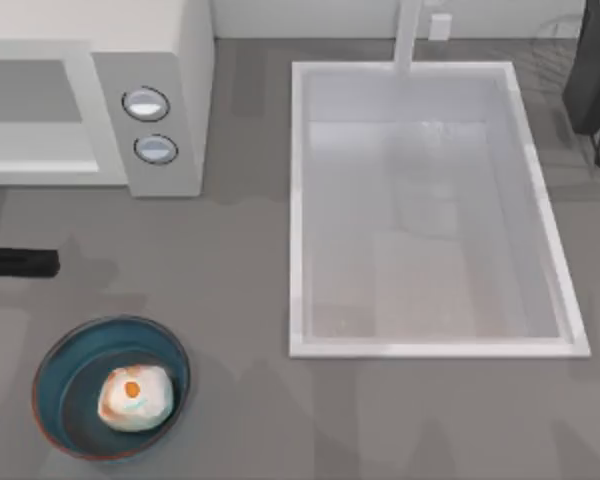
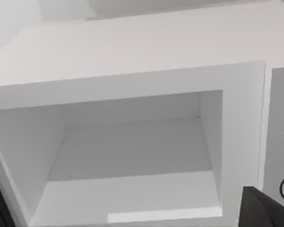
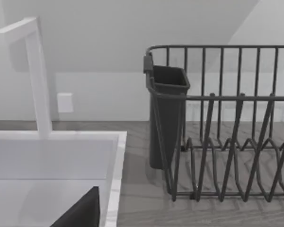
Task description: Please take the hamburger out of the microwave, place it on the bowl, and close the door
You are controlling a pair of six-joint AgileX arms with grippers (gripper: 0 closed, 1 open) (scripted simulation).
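Note:
The hamburger [image 1: 135,397], a whitish lump with an orange patch, lies inside the blue bowl [image 1: 60,350] at the front left of the table. The white microwave [image 1: 170,60] stands at the back left with two round dials on its panel. In the left wrist view its cavity [image 2: 132,156] is open and empty. The door is out of view. My left gripper [image 1: 40,262] hovers in front of the microwave, between it and the bowl. Its dark fingers [image 2: 262,208] sit far apart, open and holding nothing. My right arm [image 1: 595,70] stays parked facing the back right.
A large white sink basin [image 1: 300,210] with a faucet [image 1: 408,35] takes up the middle and right of the table. A dark wire dish rack [image 3: 236,142] with a cutlery cup [image 3: 165,113] stands at the back right beside the sink.

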